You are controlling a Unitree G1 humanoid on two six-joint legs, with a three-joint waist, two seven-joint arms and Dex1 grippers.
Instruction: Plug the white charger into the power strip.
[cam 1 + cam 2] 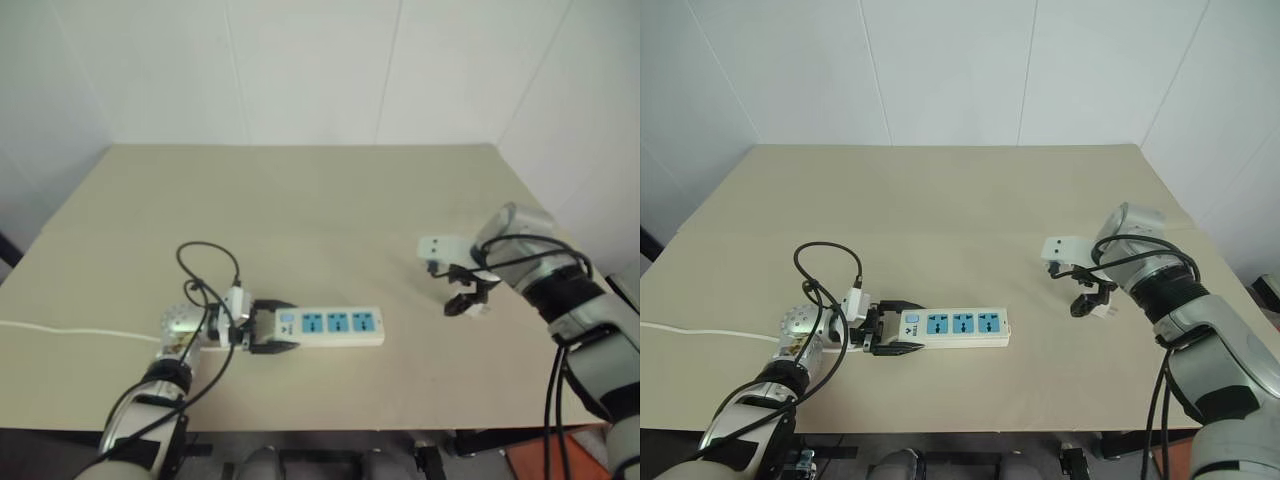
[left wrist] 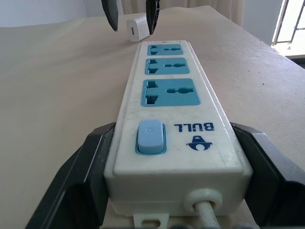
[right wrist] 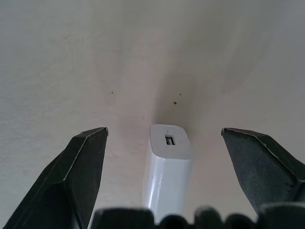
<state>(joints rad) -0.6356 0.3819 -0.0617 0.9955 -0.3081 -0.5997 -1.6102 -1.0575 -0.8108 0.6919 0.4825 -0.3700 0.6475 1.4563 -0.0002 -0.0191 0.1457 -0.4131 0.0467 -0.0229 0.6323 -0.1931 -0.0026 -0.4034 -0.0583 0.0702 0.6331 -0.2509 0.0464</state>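
The power strip point(image 1: 330, 325) lies flat near the table's front edge, its three blue sockets point(image 2: 169, 90) facing up. My left gripper point(image 1: 278, 327) is shut on its switch end, one black finger point(image 2: 95, 162) pressed to each long side. The white charger point(image 3: 169, 162) lies on the table to the right, its port end showing. My right gripper point(image 3: 164, 131) points down over it and stands open. Its fingers point(image 3: 81, 162) are wide on either side and clear of the charger. The left wrist view shows those same fingers point(image 2: 110, 14) hanging above the charger point(image 2: 138, 28), beyond the strip's far end.
The strip's thin white cord point(image 1: 70, 330) runs left across the beige table point(image 1: 300, 200) to its edge. Black cables loop over my left wrist point(image 1: 205, 265). White walls close the table's back and right side.
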